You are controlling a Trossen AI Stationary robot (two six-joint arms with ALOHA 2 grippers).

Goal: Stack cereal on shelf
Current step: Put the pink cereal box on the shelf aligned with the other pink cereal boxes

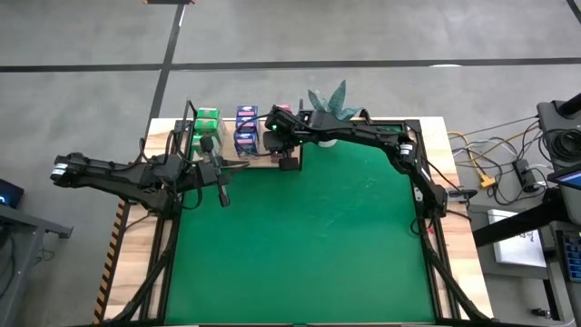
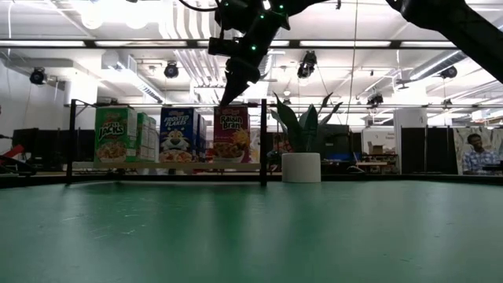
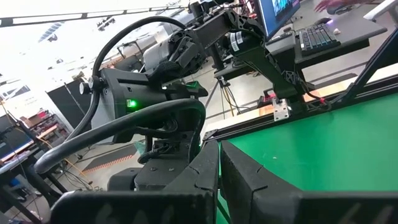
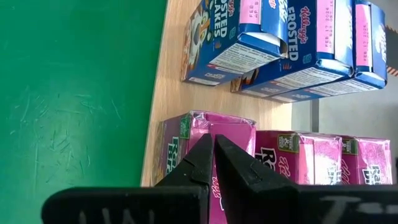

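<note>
Heads up, you've got loads of free space on the green desk [image 1: 309, 245]: everything from the middle down to 6 o'clock in the overhead view is bare felt. All the clutter sits up at 11 to 12 o'clock along the far edge.

The shelf [image 1: 231, 156] is up there with the cereal on it: green cartons [image 1: 206, 127] at the left end, blue-and-white cartons [image 1: 246, 129] in the middle, pink cartons [image 4: 298, 165] at the right end. A plant pot [image 2: 302, 167] stands just beside the shelf's right post.

Your right tool [image 4: 214, 163] hangs right over the pink cartons, fingers pinched together with nothing between them. The left tool [image 1: 222, 193] sits off the shelf's front edge at about 9 o'clock, also closed and empty.

Hard bits: from overhead the right arm covers most of the pink row, so you can't count it there. The level view mainly shows the front carton of each row, and the right wrist view cuts off the green ones entirely.
</note>
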